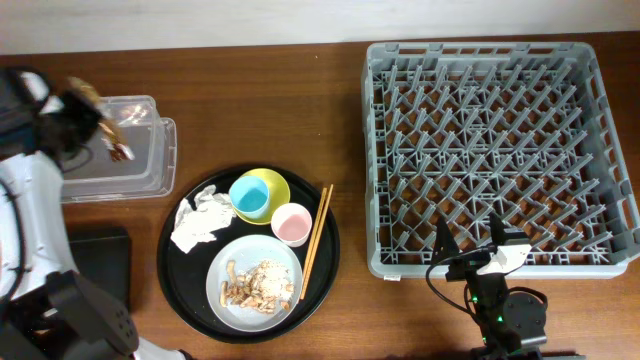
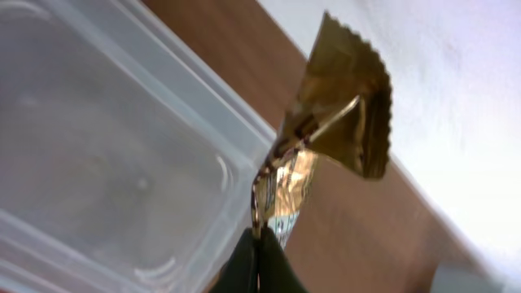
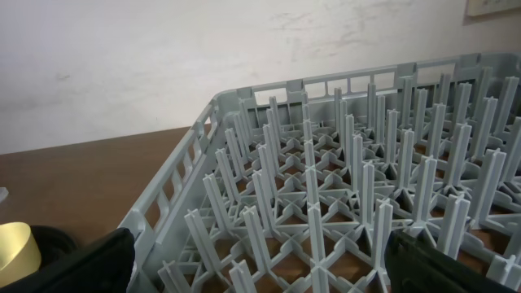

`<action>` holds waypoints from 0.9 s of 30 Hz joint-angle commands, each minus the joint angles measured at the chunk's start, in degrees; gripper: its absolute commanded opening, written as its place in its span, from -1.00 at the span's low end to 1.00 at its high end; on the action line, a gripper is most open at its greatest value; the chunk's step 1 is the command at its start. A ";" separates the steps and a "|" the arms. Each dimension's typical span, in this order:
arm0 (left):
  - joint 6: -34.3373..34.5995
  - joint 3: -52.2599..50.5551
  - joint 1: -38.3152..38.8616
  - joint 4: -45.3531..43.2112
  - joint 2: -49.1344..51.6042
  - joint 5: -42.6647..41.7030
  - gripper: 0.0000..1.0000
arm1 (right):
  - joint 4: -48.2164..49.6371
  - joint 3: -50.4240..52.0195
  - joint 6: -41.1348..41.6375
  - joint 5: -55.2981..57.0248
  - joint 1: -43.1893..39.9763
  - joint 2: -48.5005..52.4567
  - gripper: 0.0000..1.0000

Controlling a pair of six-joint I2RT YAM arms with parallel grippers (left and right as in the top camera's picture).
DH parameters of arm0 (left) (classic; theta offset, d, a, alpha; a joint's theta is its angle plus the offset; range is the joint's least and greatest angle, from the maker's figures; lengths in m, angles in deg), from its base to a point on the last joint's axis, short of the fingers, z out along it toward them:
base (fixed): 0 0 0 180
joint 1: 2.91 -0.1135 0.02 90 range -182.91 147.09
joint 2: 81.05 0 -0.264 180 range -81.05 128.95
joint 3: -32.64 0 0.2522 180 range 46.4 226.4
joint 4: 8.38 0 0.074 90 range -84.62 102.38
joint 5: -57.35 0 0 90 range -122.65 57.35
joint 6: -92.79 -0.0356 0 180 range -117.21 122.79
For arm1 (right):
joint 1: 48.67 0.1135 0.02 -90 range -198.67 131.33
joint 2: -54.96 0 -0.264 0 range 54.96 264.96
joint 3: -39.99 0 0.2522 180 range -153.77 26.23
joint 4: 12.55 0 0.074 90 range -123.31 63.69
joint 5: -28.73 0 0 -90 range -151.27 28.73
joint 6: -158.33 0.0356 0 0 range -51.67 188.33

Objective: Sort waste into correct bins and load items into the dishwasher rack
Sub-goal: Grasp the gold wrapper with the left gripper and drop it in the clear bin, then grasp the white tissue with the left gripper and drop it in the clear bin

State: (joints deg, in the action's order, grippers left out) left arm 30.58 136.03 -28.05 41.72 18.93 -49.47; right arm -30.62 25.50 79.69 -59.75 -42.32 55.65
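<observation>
My left gripper (image 1: 88,122) (image 2: 260,244) is shut on the brown wrapper (image 1: 105,122) (image 2: 334,122) and holds it above the clear plastic tub (image 1: 120,175) (image 2: 122,146). The flat black tray (image 1: 100,262) lies below the tub. On the round black tray (image 1: 180,285) lie the white tissue (image 1: 200,222), the yellow bowl (image 1: 272,182) with the blue cup (image 1: 250,196) in it, the pink cup (image 1: 292,223), the chopsticks (image 1: 316,240) and the plate (image 1: 225,298) with food scraps (image 1: 260,282). My right gripper (image 1: 470,235) (image 3: 260,260) is open and empty at the grey rack's (image 1: 490,150) (image 3: 342,163) front edge.
The brown table (image 1: 300,120) runs between the round tray and the rack. A white wall (image 3: 163,57) stands behind the rack. My left arm (image 1: 30,220) covers the table's left edge.
</observation>
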 commanded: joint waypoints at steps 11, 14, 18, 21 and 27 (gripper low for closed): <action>-9.35 0.63 -4.48 -4.94 1.90 -40.37 0.98 | -0.24 0.42 -0.61 0.68 -0.37 -0.33 0.97; -25.49 0.63 -1.90 17.27 1.90 -43.60 0.67 | -0.24 0.42 -0.61 0.68 -0.37 -0.33 0.97; -27.41 0.28 2.64 38.64 1.90 -13.57 0.43 | -0.24 0.42 -0.61 0.68 -0.37 -0.33 0.97; -27.39 -3.96 7.06 37.97 1.97 -0.50 0.43 | -0.24 0.42 -0.61 0.68 -0.37 -0.33 0.97; -23.96 -19.47 12.57 25.77 2.23 2.75 0.43 | -0.24 0.42 -0.61 0.68 -0.37 -0.33 0.97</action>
State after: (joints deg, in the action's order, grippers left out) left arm 5.43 121.34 -17.21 70.59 20.66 -49.14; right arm -30.65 25.50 79.67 -59.75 -42.32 55.69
